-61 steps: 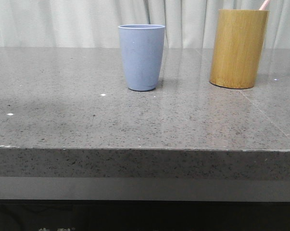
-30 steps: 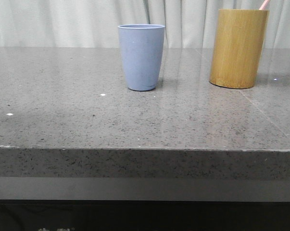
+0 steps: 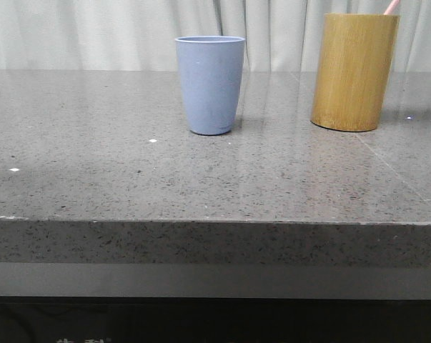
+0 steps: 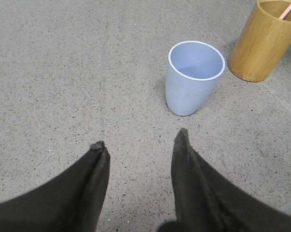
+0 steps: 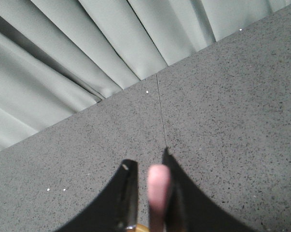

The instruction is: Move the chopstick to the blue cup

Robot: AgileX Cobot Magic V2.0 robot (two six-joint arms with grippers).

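Between the right gripper's (image 5: 150, 169) two dark fingers stands the pink tip of the chopstick (image 5: 158, 193); the jaws sit narrowly spread on either side of it, seemingly closed on it, though contact is blurred; its lower length stays inside the bamboo holder (image 3: 354, 71) at the table's (image 3: 93, 179) right rear; the blue cup (image 3: 210, 84) stands apart to the left; the left gripper (image 4: 138, 145) hovers wide open and empty just short of the cup.

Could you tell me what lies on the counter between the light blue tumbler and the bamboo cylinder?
Nothing: between the light blue tumbler and the yellow-brown bamboo cylinder there is bare grey speckled stone counter, seen in the front view.
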